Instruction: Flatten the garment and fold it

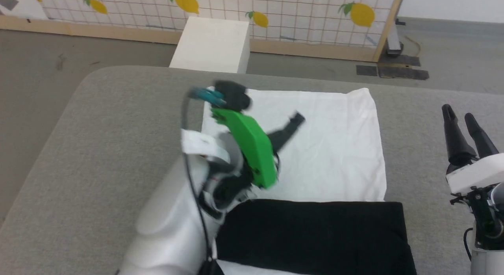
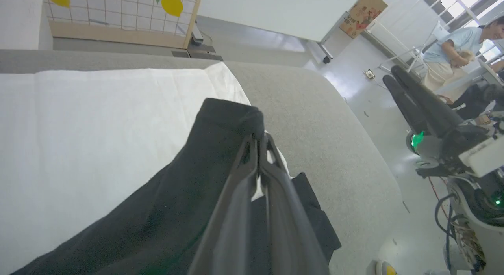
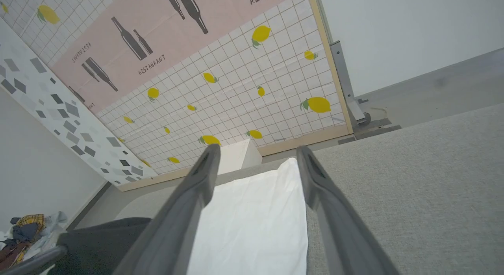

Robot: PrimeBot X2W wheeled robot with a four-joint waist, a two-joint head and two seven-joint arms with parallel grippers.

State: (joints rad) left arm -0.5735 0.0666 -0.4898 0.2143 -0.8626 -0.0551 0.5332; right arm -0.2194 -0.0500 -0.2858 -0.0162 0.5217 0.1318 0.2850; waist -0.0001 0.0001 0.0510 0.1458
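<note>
Left tool (image 2: 259, 144) pinching black cuff (image 2: 230, 113) of garment (image 1: 334, 149), lying mid-bench (image 1: 98, 149). Right tool (image 1: 461, 116) spread, idle at right. Cloth looks light and limp, likely sags. Grab hems or corners.

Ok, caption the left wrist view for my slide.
Left end effector pinches the black sleeve of the soft white-and-black cloth shirt.

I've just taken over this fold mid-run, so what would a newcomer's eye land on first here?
First, the left gripper, shut on a black sleeve held up over the garment's white panel. Next come the bright green wrist housing on that arm and the right gripper, open over the grey table's right side.
</note>
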